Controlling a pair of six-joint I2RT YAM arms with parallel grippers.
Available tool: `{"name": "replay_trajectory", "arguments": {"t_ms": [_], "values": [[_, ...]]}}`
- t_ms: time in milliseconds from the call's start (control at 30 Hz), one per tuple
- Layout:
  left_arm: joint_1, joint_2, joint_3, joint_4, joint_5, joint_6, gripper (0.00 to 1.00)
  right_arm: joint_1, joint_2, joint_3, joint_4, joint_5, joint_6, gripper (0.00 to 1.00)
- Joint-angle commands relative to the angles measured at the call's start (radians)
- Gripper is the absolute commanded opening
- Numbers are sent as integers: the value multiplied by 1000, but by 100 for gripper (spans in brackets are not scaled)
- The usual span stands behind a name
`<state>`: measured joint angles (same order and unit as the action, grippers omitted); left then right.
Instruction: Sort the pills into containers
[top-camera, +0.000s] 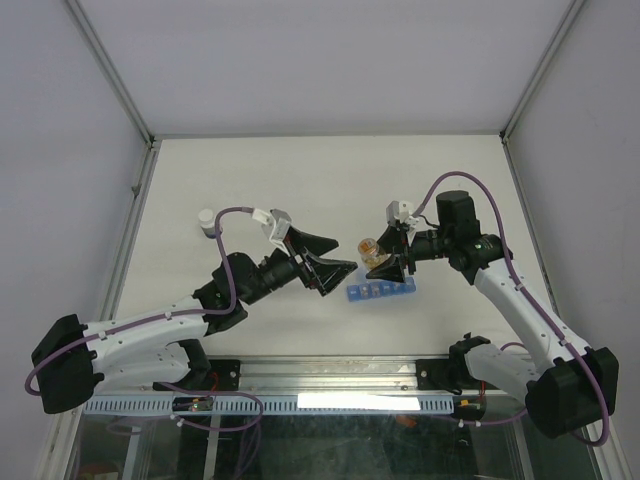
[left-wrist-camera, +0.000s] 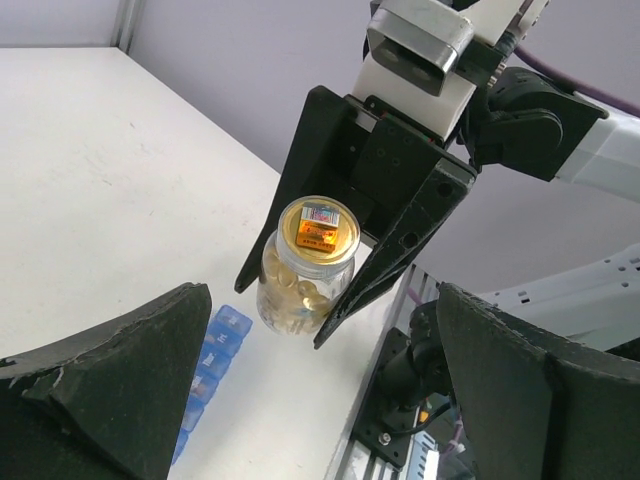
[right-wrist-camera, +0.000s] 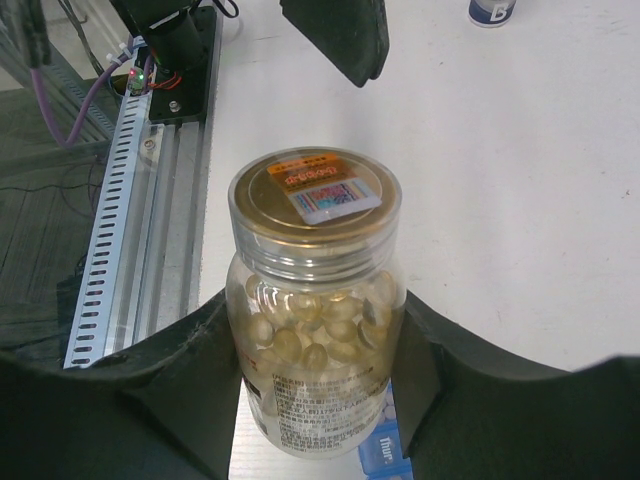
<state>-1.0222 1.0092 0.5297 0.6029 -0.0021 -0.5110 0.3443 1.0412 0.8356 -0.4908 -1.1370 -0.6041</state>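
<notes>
Top external: one bottle pinched by right fingers; left fingers spread; one organiser.

On the pill organiser, at five o'clock from the bottle, one lid reads roughly "Thur". The bottle's side label and seal sticker are too small to read. At one o'clock, the white bottle shows a "B"-like mark.

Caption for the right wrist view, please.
Right pincer holds the pill bottle upright near the blue pill organiser.
</notes>
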Motion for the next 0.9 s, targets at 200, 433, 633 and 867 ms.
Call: {"name": "replay_trajectory", "arguments": {"t_ms": [200, 433, 633, 867], "values": [[-6, 11, 124, -66, 28, 111, 99, -6, -7, 33, 51, -11, 4, 0], [3, 44, 194, -145, 34, 124, 99, -7, -12, 33, 51, -15, 6, 0], [21, 70, 274, -278, 34, 140, 99, -7, -8, 30, 55, -15, 8, 0], [24, 142, 418, -459, 21, 166, 99, -8, -9, 28, 57, -12, 9, 0]]}}
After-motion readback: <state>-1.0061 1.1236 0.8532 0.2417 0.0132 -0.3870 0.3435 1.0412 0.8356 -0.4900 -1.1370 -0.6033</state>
